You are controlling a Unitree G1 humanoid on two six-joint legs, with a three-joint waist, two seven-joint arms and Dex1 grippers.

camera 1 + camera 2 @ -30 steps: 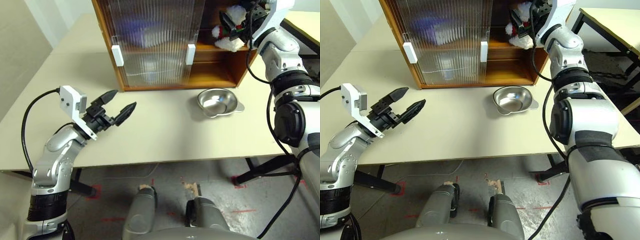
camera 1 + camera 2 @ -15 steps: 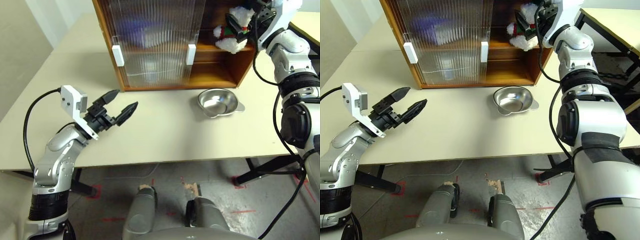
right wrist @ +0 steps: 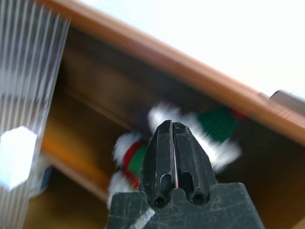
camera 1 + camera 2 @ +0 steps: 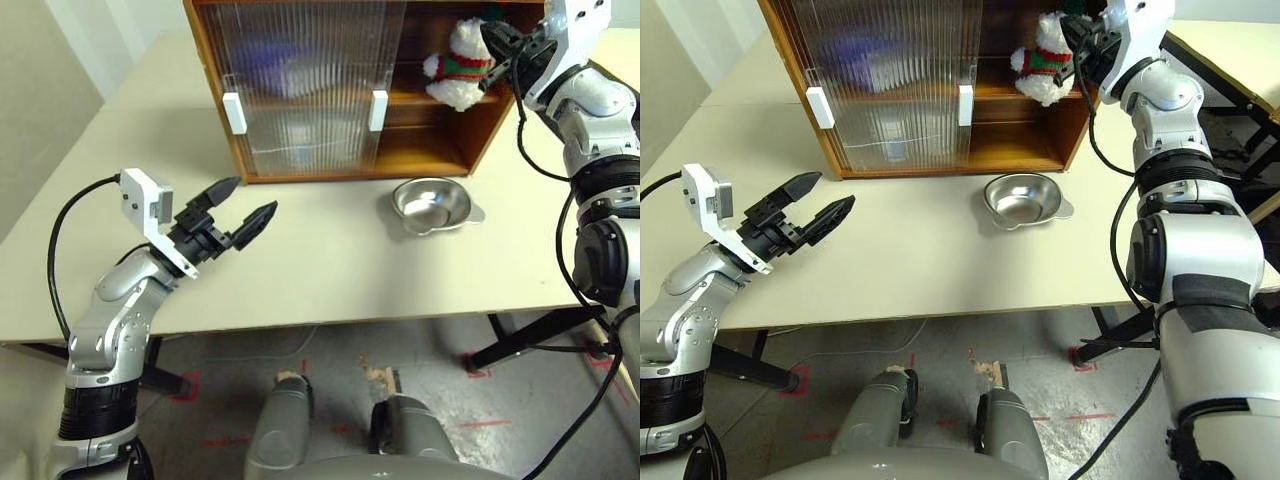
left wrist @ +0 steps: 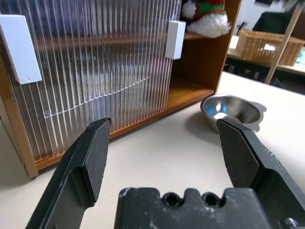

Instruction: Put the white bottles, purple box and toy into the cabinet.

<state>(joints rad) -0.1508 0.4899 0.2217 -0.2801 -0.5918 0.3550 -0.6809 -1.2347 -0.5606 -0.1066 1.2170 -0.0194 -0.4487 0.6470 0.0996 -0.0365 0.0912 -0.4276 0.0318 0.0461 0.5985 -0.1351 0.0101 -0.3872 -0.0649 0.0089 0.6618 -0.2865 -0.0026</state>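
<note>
- Beige tabletop (image 4: 330,270) fills the frame's middle, carrying the cabinet (image 4: 215,95) at the upper centre.
- Steel bowl (image 4: 432,204) sits just below the cabinet's open right side.
- Toy (image 4: 458,66) stands on the middle shelf, upper right.
- My left fingers (image 4: 240,215) are spread apart at centre left, empty.
- My right fingers (image 4: 503,43) are pressed together beside the toy.

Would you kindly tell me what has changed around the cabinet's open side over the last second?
The right gripper let go of the white plush snowman toy, drew back out of the orange-brown wooden cabinet and closed its fingers on nothing. The toy now sits alone on the middle shelf. The left gripper stayed open above the table; the shallow steel bowl and the ribbed sliding doors kept their places.
</note>
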